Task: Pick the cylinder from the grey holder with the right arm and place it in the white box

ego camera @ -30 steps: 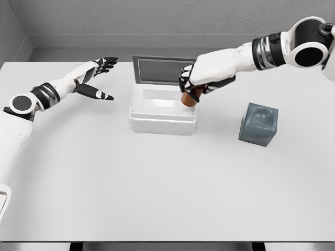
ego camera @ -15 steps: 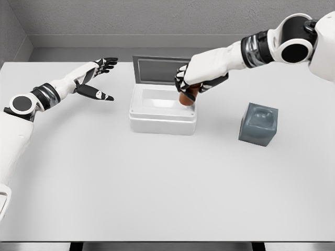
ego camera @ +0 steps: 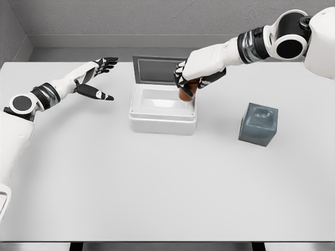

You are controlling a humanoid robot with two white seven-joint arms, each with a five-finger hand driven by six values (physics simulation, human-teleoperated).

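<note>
right hand (ego camera: 194,78): fingers wrapped around the brown cylinder (ego camera: 185,93) | cylinder: over the white box (ego camera: 163,118), at its 3 o'clock inner edge, lid up | grey holder (ego camera: 258,124): 3 o'clock of box, apart | left hand (ego camera: 94,78): fingers spread, 9 o'clock of box, holding nothing

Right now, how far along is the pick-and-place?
Done: the grey holder stands empty on the table's right, so the pick looks complete. In hand: the right hand grips the brown cylinder over the right end of the open white box. Left: lower it in and release. The left hand hangs open at the left.
</note>
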